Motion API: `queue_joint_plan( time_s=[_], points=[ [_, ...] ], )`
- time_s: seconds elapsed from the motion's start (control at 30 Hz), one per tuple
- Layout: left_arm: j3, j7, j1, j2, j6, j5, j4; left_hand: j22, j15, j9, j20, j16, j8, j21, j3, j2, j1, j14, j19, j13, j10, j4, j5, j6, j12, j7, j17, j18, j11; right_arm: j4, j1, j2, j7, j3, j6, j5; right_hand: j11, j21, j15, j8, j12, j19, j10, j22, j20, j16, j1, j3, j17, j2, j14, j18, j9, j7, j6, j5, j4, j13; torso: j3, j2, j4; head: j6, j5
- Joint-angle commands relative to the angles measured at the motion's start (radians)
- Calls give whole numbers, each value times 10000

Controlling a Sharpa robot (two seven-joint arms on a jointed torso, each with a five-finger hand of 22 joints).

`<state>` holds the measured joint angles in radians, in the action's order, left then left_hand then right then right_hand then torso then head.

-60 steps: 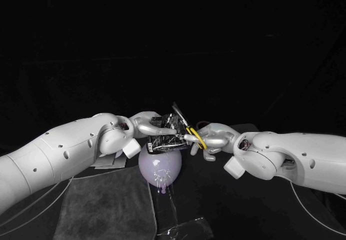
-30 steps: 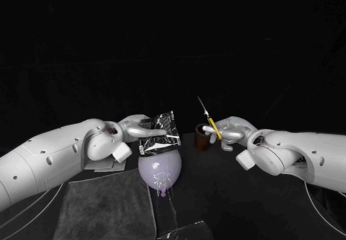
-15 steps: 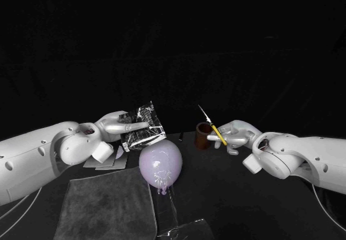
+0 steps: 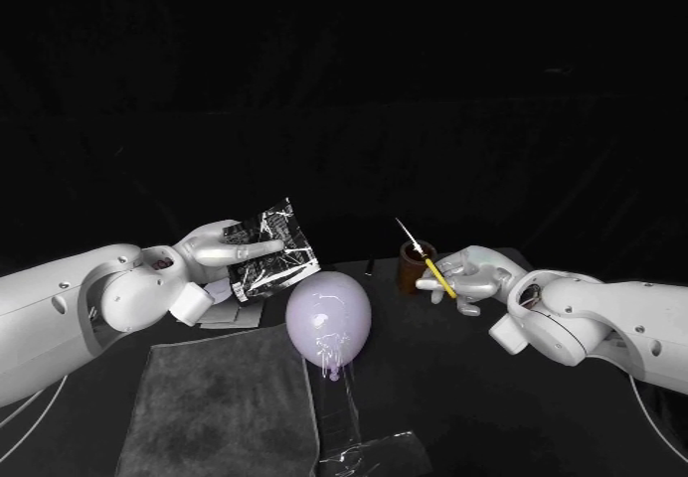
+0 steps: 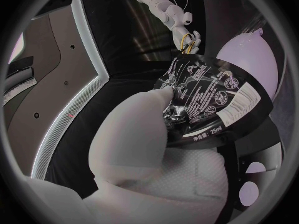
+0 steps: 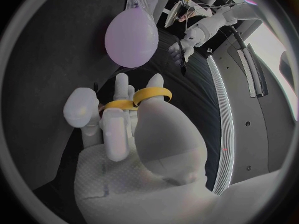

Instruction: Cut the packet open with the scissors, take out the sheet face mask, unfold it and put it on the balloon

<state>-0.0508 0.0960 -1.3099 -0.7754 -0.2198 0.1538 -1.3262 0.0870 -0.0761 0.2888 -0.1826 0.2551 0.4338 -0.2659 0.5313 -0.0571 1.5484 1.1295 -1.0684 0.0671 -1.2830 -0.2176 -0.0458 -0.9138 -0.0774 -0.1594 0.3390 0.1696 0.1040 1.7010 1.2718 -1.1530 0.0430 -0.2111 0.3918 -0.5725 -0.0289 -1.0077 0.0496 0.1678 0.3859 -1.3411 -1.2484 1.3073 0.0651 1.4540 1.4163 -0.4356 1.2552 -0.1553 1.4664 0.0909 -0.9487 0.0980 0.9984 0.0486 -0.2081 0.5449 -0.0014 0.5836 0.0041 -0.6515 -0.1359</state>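
A pale lilac balloon (image 4: 327, 313) stands in the middle of the table, knot toward me. My left hand (image 4: 220, 246) holds the shiny black packet (image 4: 272, 250) up, just left of the balloon and above it. In the left wrist view the packet (image 5: 209, 97) is pinched against the thumb, with the balloon (image 5: 254, 59) behind it. My right hand (image 4: 470, 274) grips the yellow-handled scissors (image 4: 428, 260), blades pointing up and closed, right of the balloon. The yellow handle loops (image 6: 137, 98) sit around its fingers in the right wrist view, where the balloon (image 6: 131, 37) and my left hand (image 6: 187, 39) appear too.
A dark grey cloth (image 4: 223, 407) lies on the table in front of the left arm. A brown cylinder (image 4: 413, 268) stands just behind the right hand. Pale cards (image 4: 230, 316) lie under the left hand. A clear film strip (image 4: 359, 442) runs from the balloon's knot toward me.
The hands have drawn apart: my left hand carried the packet left and up off the balloon, and my right hand carried the scissors right. The whole picture has shifted a little.
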Motion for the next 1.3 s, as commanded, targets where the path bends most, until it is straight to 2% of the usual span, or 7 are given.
queue_joint_plan(
  time_s=[0.03, 0.3, 0.37, 0.5, 0.83, 0.93, 1.3],
  points=[
    [-11, 156, 118, -194, 192, 53, -167, 10, 53, 1216, 8, 15, 56, -38, 72, 69, -73, 0, -60, 7, -56, -1, -35, -62, 55, -32, 17, 129, -8, -8, -14, 87, 529, 12, 272, 403, 33, -51, -88, -69, -36, -35, -94, 795, 18, 2, 451, -266, 41, -396, 333, 119, 17, 22, 51, 25, 46, -14, 14, -11, 1, -74, 336],
    [-145, 93, 595, -676, -800, 246, -324, 8, 40, 1240, -5, 4, 49, -40, 97, 78, -179, -8, -44, 5, -52, -48, -34, -40, 69, -30, 31, 120, 1, -279, 20, 341, 925, 21, 567, 1143, 30, -89, -88, -117, -93, -60, -98, 809, 23, 21, 480, -267, 87, -416, 353, 116, 58, 26, 59, 29, 61, -41, -42, -54, 36, -380, 1081],
    [-179, 99, 738, -806, -1282, 275, -269, 9, 43, 1245, -6, 9, 49, -43, 98, 80, -191, 2, -47, 5, -52, -51, -33, -36, 70, -25, 36, 121, 0, -379, 41, 410, 979, 24, 598, 1288, 30, -89, -88, -117, -93, -60, -98, 809, 23, 21, 480, -267, 87, -416, 353, 116, 58, 26, 59, 29, 61, -41, -59, -62, 37, -495, 1375],
    [-257, -52, 900, -1048, -2102, 497, -114, 13, 60, 1266, -5, 43, 53, -57, 91, 74, -232, 61, -60, 5, -51, -52, -32, -24, 76, -4, 68, 127, -11, -541, 87, 492, 1046, 33, 629, 1480, 30, -89, -88, -117, -93, -60, -98, 809, 23, 21, 480, -267, 87, -416, 353, 116, 58, 26, 59, 29, 61, -42, -114, -100, 64, -737, 1737],
    [-425, -1126, 1134, -1437, -2300, 2218, 106, 16, 71, 1285, -3, 58, 58, -67, 84, 74, -261, 86, -70, 6, -52, -51, -34, -20, 80, 13, 90, 130, -22, -872, 179, 628, 1121, 59, 634, 1673, 28, -82, -90, -142, -122, -62, -101, 808, 26, 27, 499, -263, 102, -433, 360, 119, 79, 29, 62, 30, 70, -56, -180, -241, 188, -1086, 2074],
    [-448, -1542, 1187, -1478, -2152, 2704, 178, 17, 73, 1291, -1, 62, 56, -72, 79, 58, -278, 89, -73, 4, -41, -51, -34, -12, 87, 13, 99, 131, -21, -933, 188, 680, 1135, 64, 619, 1701, 26, -74, -90, -151, -132, -60, -100, 806, 27, 26, 503, -263, 102, -439, 361, 121, 86, 31, 61, 31, 72, -60, -166, -276, 179, -1161, 2205],
    [-542, -2450, 1248, -1474, -706, 4648, 133, 8, 49, 1331, -23, 113, -34, -79, -69, -166, -538, 125, -59, -33, 289, -156, -32, 182, 172, -53, 213, 130, 62, -967, 203, 707, 1152, 73, 574, 1728, 24, -96, -91, -159, -141, -70, -99, 813, 27, 31, 504, -264, 115, -443, 365, 117, 92, 34, 60, 30, 73, -64, -127, -273, 177, -1353, 2316]
  ],
)
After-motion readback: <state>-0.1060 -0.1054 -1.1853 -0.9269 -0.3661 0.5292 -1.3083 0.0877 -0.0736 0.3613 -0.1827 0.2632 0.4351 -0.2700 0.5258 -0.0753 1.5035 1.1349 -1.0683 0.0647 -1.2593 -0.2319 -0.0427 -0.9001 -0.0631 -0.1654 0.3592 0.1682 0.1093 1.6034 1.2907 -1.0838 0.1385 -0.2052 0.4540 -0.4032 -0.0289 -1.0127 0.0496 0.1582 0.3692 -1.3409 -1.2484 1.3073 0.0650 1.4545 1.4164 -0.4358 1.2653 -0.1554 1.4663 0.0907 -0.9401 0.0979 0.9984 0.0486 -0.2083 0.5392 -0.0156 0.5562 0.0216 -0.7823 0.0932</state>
